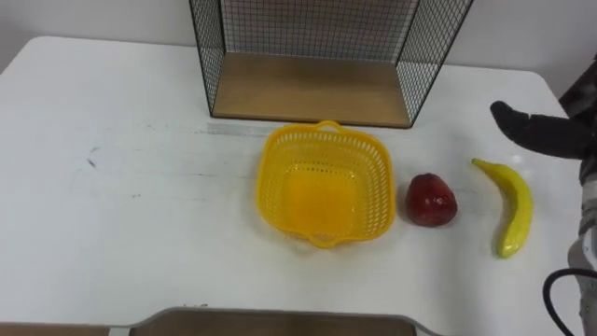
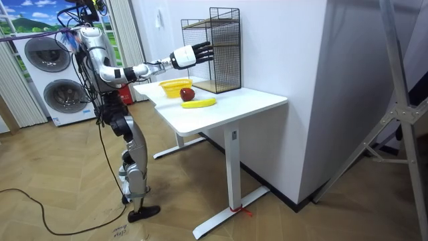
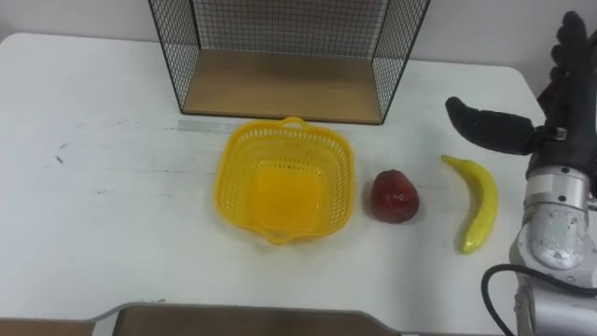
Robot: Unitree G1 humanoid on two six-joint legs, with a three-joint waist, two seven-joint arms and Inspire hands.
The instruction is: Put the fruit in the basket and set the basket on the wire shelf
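Observation:
An empty yellow mesh basket (image 1: 324, 183) (image 3: 284, 189) (image 2: 174, 86) sits mid-table, just in front of the black wire shelf (image 1: 312, 89) (image 3: 284, 84) (image 2: 214, 48) with its wooden floor. A red apple (image 1: 430, 201) (image 3: 395, 197) (image 2: 186, 94) lies right of the basket, and a yellow banana (image 1: 510, 207) (image 3: 476, 203) (image 2: 198, 103) lies right of the apple. My right hand (image 3: 550, 103) (image 1: 550, 126) (image 2: 190, 55) hovers open above the table's right side, over the banana's far end, thumb pointing left, holding nothing.
The white table (image 1: 121, 187) stretches wide to the left of the basket. In the room view I stand at the table's long front side, with washing machines (image 2: 50, 80) behind me and a white wall past the shelf.

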